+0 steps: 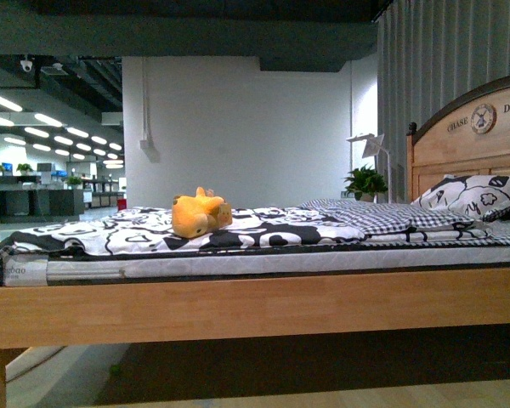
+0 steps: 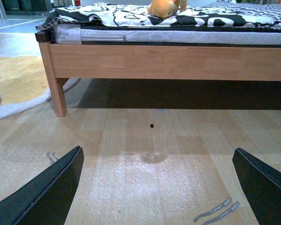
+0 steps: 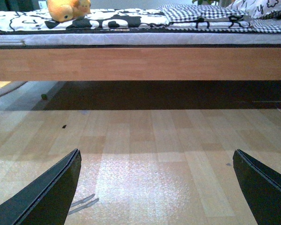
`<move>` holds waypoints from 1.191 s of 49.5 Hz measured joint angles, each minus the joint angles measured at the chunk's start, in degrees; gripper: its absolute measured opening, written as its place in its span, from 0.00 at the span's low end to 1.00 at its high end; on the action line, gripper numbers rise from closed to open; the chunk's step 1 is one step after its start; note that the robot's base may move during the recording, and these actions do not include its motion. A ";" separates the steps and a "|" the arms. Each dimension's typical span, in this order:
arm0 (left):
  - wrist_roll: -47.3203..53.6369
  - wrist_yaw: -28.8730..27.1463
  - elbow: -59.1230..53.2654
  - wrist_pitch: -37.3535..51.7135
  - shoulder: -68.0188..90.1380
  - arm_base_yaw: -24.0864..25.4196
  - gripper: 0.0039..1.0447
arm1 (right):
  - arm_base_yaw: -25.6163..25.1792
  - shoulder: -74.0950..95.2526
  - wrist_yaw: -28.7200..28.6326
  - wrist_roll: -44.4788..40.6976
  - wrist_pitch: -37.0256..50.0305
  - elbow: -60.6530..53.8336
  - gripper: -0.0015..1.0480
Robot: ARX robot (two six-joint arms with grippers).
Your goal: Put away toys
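A yellow-orange plush toy point(image 1: 199, 213) lies on the black-and-white bedspread point(image 1: 136, 231) of a wooden bed, near its foot end. It also shows at the edge of the left wrist view, toy point(image 2: 165, 8), and of the right wrist view, toy point(image 3: 67, 9). My left gripper point(image 2: 157, 187) hangs open low over the wood floor, well short of the bed. My right gripper point(image 3: 157, 187) is open too, over bare floor at about the same distance from the bed. Neither arm appears in the front view.
The wooden bed frame point(image 1: 255, 306) spans the front view, with a headboard point(image 1: 472, 144) and pillow point(image 1: 472, 197) at the right and a folded checked blanket point(image 1: 365, 217). A bed leg point(image 2: 58, 96) and a yellow rug point(image 2: 14, 79) stand left. Dark space lies under the bed.
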 joint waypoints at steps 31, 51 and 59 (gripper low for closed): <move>0.00 0.00 0.00 0.00 0.00 0.00 0.94 | 0.00 0.00 0.00 0.00 0.00 0.00 0.94; 0.00 0.00 0.00 0.00 0.00 0.00 0.94 | 0.00 0.00 0.00 0.00 0.00 0.00 0.94; 0.00 0.00 0.00 0.02 0.00 0.00 0.94 | 0.00 0.00 0.00 0.00 0.00 0.00 0.94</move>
